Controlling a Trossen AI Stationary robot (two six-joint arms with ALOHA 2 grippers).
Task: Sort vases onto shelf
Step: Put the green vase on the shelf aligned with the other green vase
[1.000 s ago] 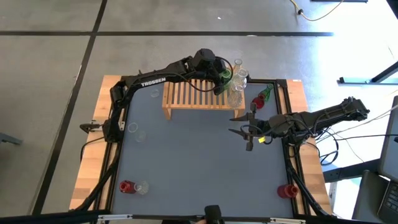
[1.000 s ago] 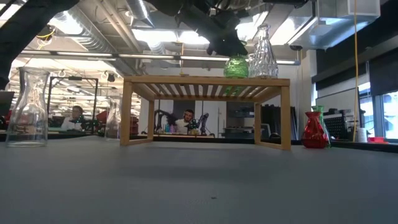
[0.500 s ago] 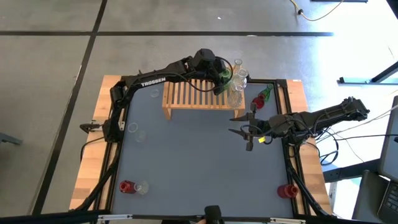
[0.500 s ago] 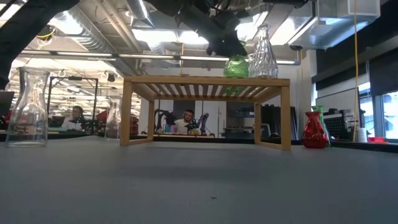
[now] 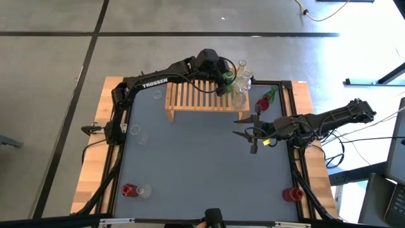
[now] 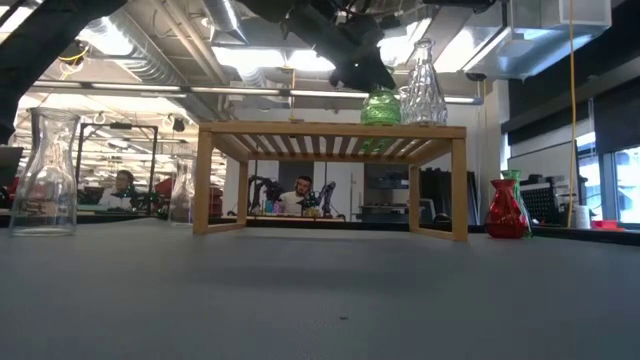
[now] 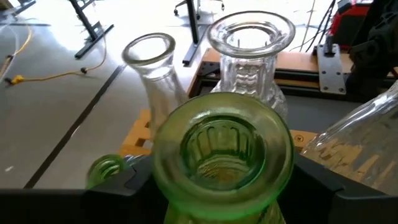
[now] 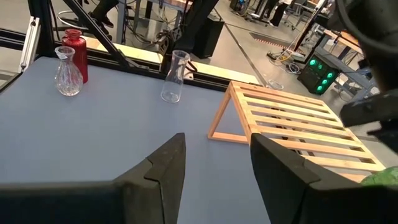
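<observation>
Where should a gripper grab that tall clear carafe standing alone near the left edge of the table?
Grip the clear carafe at its narrow neck, below the flared rim, coming level from the side. It stands upright on the table and the body widens below, so the neck likely fits the fingers best.

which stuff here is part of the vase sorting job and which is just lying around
Part of the job:
- green vase, on the shelf at the left gripper
- clear vases on the shelf's end
- red vases and other clear vases on the table

Just there:
- orange cable on the floor
- people in the room behind
</observation>
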